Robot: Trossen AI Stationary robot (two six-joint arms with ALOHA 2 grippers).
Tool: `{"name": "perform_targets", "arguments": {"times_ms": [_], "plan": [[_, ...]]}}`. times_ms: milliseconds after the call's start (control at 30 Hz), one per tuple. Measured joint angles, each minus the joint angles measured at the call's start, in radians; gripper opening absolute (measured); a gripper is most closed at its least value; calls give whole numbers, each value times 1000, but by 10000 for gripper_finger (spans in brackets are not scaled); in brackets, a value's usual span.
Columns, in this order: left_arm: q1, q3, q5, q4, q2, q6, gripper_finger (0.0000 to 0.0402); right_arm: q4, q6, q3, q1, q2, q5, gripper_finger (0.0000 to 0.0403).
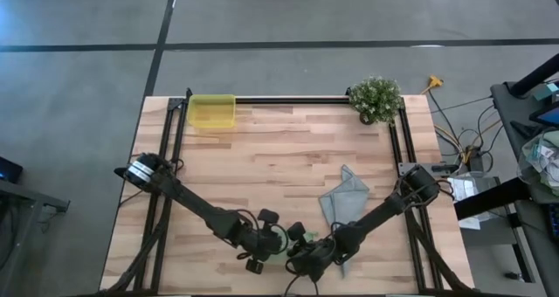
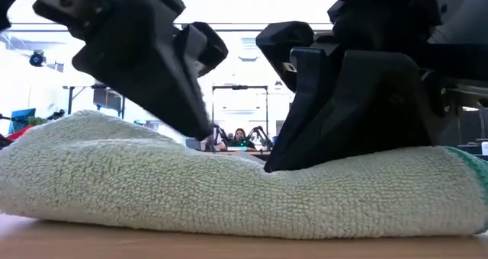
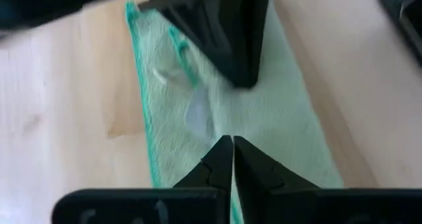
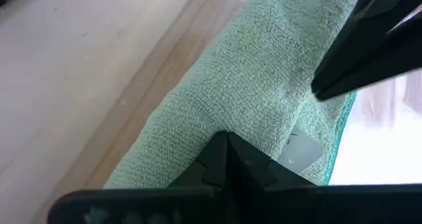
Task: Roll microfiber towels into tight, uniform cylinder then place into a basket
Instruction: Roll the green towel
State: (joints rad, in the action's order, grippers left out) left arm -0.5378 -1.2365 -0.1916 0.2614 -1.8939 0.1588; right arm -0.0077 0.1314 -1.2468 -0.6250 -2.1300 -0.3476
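Only the right gripper's closed tips press on the half-rolled green towel (image 1: 293,241), far across the table from the basket (image 1: 211,112), so keep your pressure even (grey-blue towel (image 1: 342,198) waits nearby) and roll snugly.

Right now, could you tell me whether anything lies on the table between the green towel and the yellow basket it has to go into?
Nothing visible does. The green towel sits at the near edge under both shut grippers, left gripper and right gripper; bare wood runs to the basket at the far left corner. The grey-blue towel lies off to the right.
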Motion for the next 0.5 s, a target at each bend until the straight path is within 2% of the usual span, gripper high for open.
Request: {"name": "perform_targets", "arguments": {"times_ms": [167,300,433,500], "plan": [[-40,-1,-32,104,58,-61,0,44,0,14,6,-2,15,9],[-107,-1,-135,115,110,-67,0,58,-23,20,14,-2,29,9],[-195,-11,-246,105,136,-88,0,85,-76,26,33,-2,85,9],[-231,-14,-266,77,137,-89,0,114,-95,34,46,-3,127,9]]}}
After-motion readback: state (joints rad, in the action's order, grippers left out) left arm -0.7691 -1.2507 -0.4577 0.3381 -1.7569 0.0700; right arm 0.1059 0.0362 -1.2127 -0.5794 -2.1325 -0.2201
